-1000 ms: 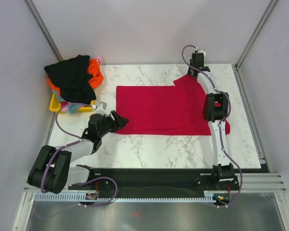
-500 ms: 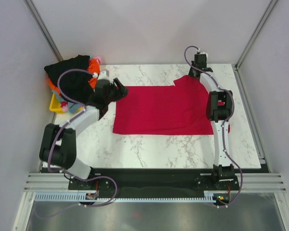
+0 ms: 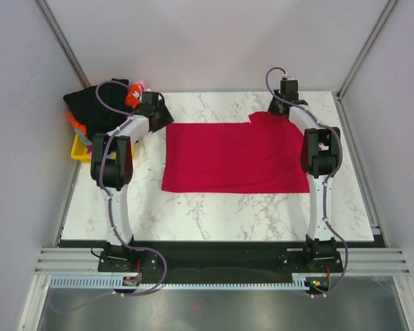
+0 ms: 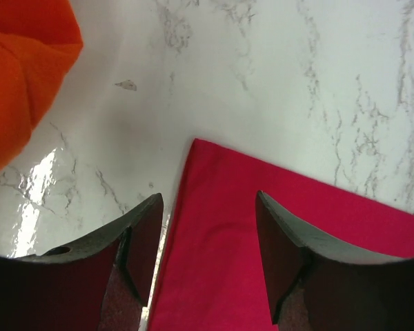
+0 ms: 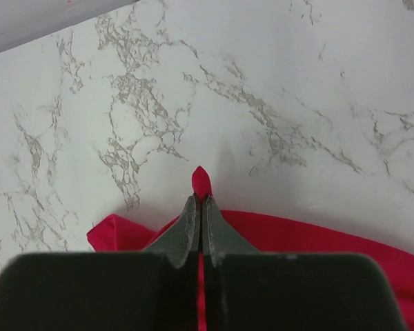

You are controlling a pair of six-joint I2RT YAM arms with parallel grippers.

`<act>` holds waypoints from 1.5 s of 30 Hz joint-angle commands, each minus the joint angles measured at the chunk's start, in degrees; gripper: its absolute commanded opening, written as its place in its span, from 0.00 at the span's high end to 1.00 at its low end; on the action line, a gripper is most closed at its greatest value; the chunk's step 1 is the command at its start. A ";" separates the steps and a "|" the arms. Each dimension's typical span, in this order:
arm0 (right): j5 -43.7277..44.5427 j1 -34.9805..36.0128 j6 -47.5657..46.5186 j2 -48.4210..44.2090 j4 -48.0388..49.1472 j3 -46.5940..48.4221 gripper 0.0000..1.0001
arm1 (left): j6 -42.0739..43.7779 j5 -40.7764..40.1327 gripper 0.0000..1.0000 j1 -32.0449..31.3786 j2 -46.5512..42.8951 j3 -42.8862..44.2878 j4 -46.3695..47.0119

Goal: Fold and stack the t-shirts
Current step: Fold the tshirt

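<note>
A crimson red t-shirt (image 3: 234, 157) lies spread flat on the marble table, with a sleeve flap raised at its far right. My left gripper (image 3: 161, 115) hovers open over the shirt's far left corner. In the left wrist view, the left gripper (image 4: 208, 200) straddles the side edge of the red t-shirt (image 4: 317, 262) without pinching it. My right gripper (image 3: 280, 107) is at the far right corner. The right wrist view shows the right gripper (image 5: 200, 200) shut on a fold of the red t-shirt (image 5: 317, 238), a small tip of cloth poking out beyond the fingertips.
A heap of black (image 3: 96, 107), orange (image 3: 132, 96) and pink (image 3: 141, 85) t-shirts sits at the back left, over a yellow bin (image 3: 79, 146). The orange cloth (image 4: 21, 69) lies close to the left of my left gripper. The enclosure walls stand just behind both grippers.
My left arm swung from the shirt's near left edge up to its far left corner. My right gripper closed on the cloth at the far right corner.
</note>
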 commanded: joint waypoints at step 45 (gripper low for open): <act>-7.16 -2.85 1.02 -25.70 6.79 -19.53 1.00 | 3.74 10.32 0.98 0.98 -3.93 7.66 -9.43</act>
